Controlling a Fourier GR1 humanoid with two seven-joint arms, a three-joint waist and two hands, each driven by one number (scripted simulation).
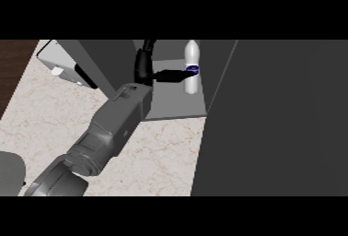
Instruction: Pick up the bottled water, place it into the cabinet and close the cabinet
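1. My forearm (pixel 112 124) rises from seven o'clock.
2. My left hand (pixel 151 71) reaches into the cabinet (pixel 176 108), fingers extended, touching the bottled water (pixel 192 64).
3. The bottle stands at twelve o'clock; I should withdraw straight, without tipping it.

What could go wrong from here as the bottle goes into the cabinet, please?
The robot hand reaches the bottled water only with its fingertips, so the upright bottle might tip on release. The forearm lies across the cabinet opening; the open door beside it cannot swing shut until the arm withdraws.
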